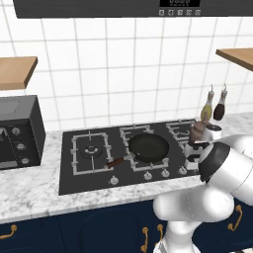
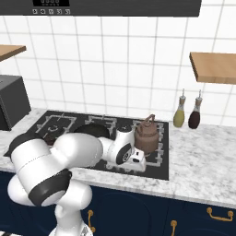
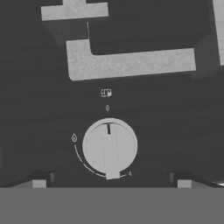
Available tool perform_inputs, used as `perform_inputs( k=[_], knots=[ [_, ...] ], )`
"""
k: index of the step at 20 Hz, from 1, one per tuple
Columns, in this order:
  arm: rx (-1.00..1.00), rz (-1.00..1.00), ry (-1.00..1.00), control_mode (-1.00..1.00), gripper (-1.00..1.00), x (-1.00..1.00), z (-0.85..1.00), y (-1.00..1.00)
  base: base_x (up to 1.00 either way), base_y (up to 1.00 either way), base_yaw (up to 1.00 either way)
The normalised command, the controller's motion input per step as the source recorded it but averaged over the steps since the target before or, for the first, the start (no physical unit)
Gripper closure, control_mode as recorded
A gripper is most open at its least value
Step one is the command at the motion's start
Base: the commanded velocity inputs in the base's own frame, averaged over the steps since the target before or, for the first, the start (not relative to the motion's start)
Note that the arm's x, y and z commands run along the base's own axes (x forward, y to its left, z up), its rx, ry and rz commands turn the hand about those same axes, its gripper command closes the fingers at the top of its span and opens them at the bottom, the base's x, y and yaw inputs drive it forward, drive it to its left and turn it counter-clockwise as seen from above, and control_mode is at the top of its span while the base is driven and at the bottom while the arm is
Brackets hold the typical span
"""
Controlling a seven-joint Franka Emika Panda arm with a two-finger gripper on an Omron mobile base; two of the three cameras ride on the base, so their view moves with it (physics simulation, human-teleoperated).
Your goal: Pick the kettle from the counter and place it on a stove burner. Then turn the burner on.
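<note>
The small brown-copper kettle (image 2: 146,134) stands upright on the right stove burner (image 2: 158,148), also seen as the kettle (image 1: 198,129) at the cooktop's right end. My gripper (image 2: 137,162) hangs low over the front right edge of the cooktop, just in front of the kettle and apart from it. In the hand view my gripper (image 3: 111,180) is open, its two fingertips (image 3: 40,182) wide apart on either side of a round silver knob (image 3: 109,146) below it. A grey grate bar (image 3: 131,63) lies beyond the knob. Marbled counter (image 2: 203,161) surrounds the stove.
A dark frying pan (image 1: 148,147) with a reddish handle sits on the middle burner. A yellow bottle (image 1: 207,109) and a dark bottle (image 1: 220,107) stand on the counter behind the kettle. A black oven box (image 1: 17,131) is at the left. Wooden shelves hang on both sides.
</note>
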Motion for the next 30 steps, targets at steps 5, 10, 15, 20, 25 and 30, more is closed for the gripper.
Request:
perform_inputs(
  k=[5,10,15,20,25,30],
  knots=[
    [0.01,0.00,0.00,-1.00,-1.00,0.05,-0.04,0.00,0.00,0.00,0.00],
    [0.00,0.00,0.00,-1.00,-1.00,0.36,0.00,0.00,0.00,0.00,0.00],
    [0.00,0.00,0.00,-1.00,-1.00,0.13,-0.01,0.00,0.00,0.00,0.00],
    [0.00,0.00,0.00,-1.00,-1.00,-0.14,-0.03,0.00,0.00,0.00,0.00],
    [0.00,0.00,0.00,-1.00,1.00,0.00,0.00,0.00,0.00,0.00,0.00],
    [0.00,0.00,0.00,-1.00,1.00,0.00,0.00,0.00,0.00,0.00,0.00]
  ],
)
